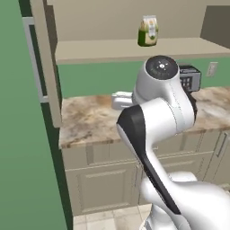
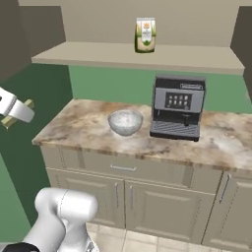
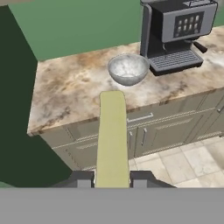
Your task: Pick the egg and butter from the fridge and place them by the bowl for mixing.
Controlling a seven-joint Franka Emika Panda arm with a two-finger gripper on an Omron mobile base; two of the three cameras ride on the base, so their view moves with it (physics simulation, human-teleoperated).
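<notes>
A pale-yellow stick of butter (image 3: 112,135) stands between my gripper's (image 3: 112,179) finger tips, which are shut on its near end. It points toward the marble counter (image 3: 65,92). There the grey bowl (image 3: 128,69) sits just left of the coffee machine. In the right base view my gripper (image 2: 17,112) hangs in the air left of the counter's end, at about counter-top height, with the butter's tip (image 2: 28,104) poking out. The bowl (image 2: 125,121) is well to its right. The egg is out of view. I cannot tell whether the long grey bar handle (image 1: 35,58) at far left is the fridge's.
A grey coffee machine (image 2: 177,107) stands on the counter right of the bowl. A shelf (image 2: 138,55) above carries a green-and-white packet (image 2: 145,35). Cabinet doors and drawers run below the counter. My own arm (image 1: 157,117) blocks much of the left base view.
</notes>
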